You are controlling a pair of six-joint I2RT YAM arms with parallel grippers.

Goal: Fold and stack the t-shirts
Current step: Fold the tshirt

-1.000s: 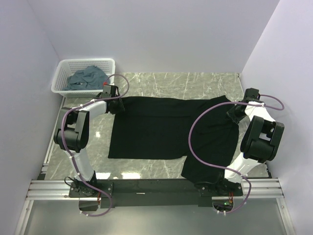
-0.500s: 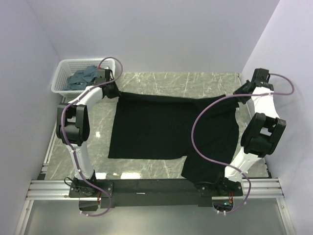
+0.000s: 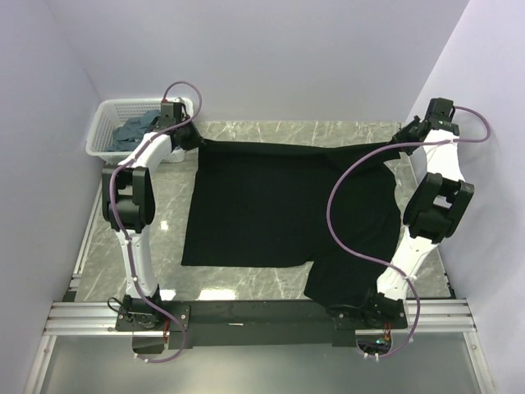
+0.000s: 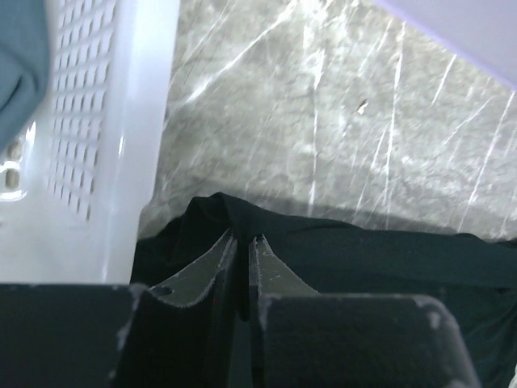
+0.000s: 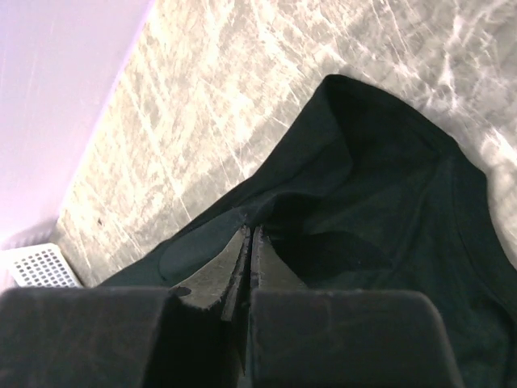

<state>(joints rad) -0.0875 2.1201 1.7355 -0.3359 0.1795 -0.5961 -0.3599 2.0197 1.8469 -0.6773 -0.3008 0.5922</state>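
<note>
Jaws, left: left gripper [image 4: 242, 236] pinching far-left corner of large plain black cloth t-shirt [image 3: 271, 213], beside white plastic lattice basket [image 3: 98, 141].
Jaws, right: right gripper [image 5: 249, 230] pinching its far-right corner.
Axis: held edge spans left-right between arms; body lies toward the bases.

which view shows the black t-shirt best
Top external: the whole black t-shirt shows, spread over the table. Left wrist shows only a pinched edge beside the basket; right wrist shows one bunched corner.

Both arms outstretched, left pincer [image 4: 244, 237] and right pincer [image 5: 249, 230] clamped.
</note>
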